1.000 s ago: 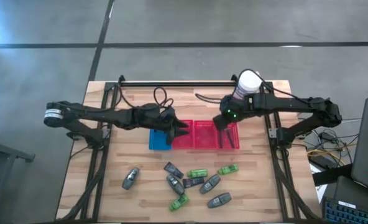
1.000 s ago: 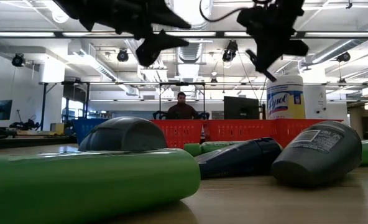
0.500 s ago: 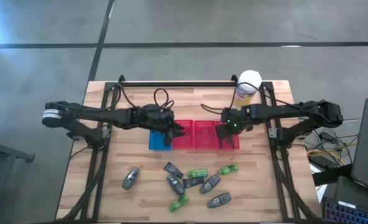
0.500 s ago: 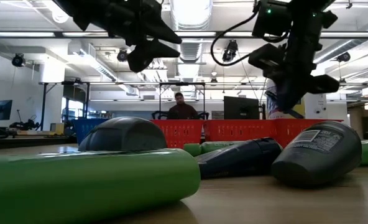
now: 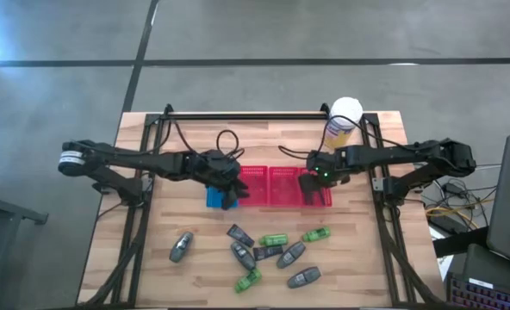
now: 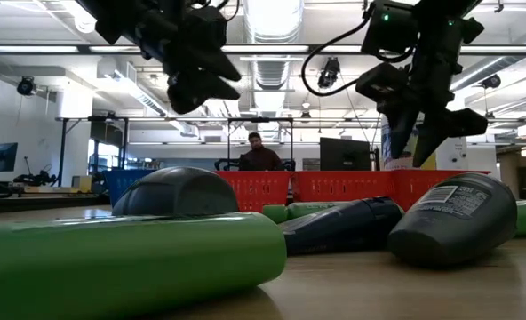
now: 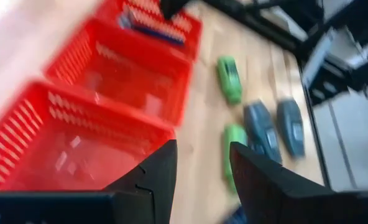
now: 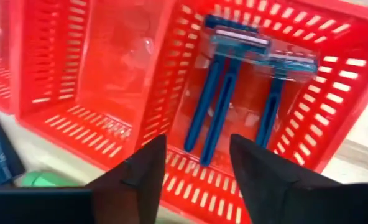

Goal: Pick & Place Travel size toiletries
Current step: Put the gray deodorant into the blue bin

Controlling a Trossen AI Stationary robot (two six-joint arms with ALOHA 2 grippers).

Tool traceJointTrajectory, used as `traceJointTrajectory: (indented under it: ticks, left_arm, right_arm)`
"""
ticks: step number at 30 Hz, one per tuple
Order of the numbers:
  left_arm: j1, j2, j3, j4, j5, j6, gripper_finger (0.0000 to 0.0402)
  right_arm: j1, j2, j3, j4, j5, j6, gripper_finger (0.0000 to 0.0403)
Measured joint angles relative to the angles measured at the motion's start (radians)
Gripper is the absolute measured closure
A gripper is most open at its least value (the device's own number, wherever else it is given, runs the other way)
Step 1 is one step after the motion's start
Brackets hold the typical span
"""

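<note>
The toiletries lie loose on the near half of the table: grey oval bottles [image 5: 181, 247] [image 5: 303, 277], green bottles [image 5: 273, 239] [image 5: 315, 234] and dark flat packs [image 5: 239, 234]. Blue-handled razors [image 8: 224, 93] lie in the rightmost red tray [image 5: 322, 196]. My left gripper [image 5: 229, 196] [image 7: 201, 168] hangs open over the seam between the blue tray [image 5: 214, 198] and the left red tray. My right gripper [image 5: 311, 185] [image 8: 196, 168] hangs open above the rightmost red tray, over the razors. Neither touches anything.
Three red mesh trays [image 5: 276, 172] and the blue one stand in a row across the table's middle. A white-capped, yellow-labelled jar [image 5: 343, 120] stands at the far right. Black frame rails run along both table sides. A person [image 6: 259, 156] sits in the room beyond.
My left gripper has moved toward the table's near edge and a little left, tipping its fingers downward. My right gripper has come down over the rightmost red tray while its arm swung clear of the jar. The toiletries have stayed in place.
</note>
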Motion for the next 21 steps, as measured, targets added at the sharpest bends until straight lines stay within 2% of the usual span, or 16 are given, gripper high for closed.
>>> traceJointTrajectory:
  ticks: [5,12,17,21]
  left_arm:
    - [-0.052,-0.002,0.0,-0.147,0.108,0.064,0.0255]
    - [-0.172,-0.011,0.02,-0.544,0.034,0.001,0.0262]
    - [-0.299,-0.012,0.064,-0.743,-0.057,-0.206,0.0262]
    - [-0.41,-0.013,0.07,-0.834,-0.106,-0.487,0.0262]
  right_arm:
    - [0.041,-0.035,0.04,-0.002,0.071,-0.012,0.0183]
    - [0.117,-0.052,0.11,-0.146,0.128,0.043,0.0141]
    - [0.158,-0.052,0.112,-0.151,0.148,0.054,0.012]
    - [0.164,-0.052,0.109,-0.155,0.15,0.014,0.0107]
